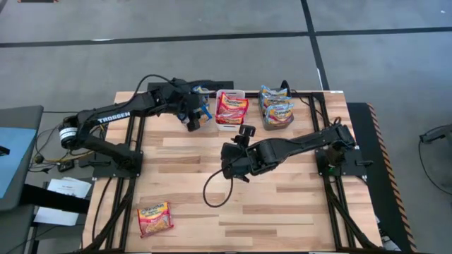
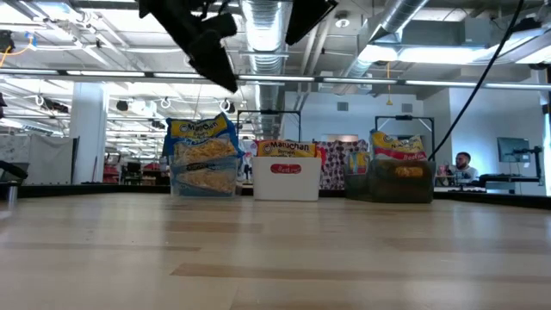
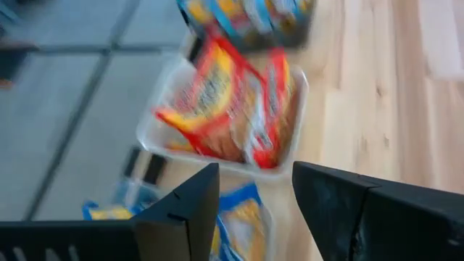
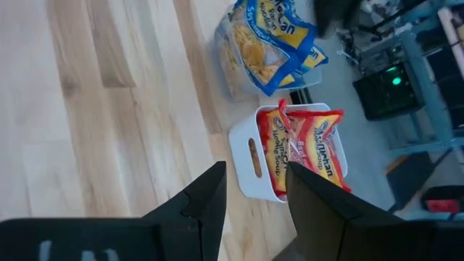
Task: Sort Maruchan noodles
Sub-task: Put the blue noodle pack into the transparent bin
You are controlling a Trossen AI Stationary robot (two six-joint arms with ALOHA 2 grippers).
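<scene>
Three bins line the table's 12 o'clock edge — a clear bin (image 1: 203, 107) with blue packets, a white bin (image 1: 231, 107) with red ones, a dark bin (image 1: 277, 109) with the rest — so colours look kept apart. One stray packet (image 1: 155, 217) lies at 7 o'clock, apparently unsorted. The left gripper (image 1: 192, 121) hovers beside the clear bin, fingers parted, empty. The right gripper (image 1: 233, 169) waits mid-table — parted, empty too.
</scene>
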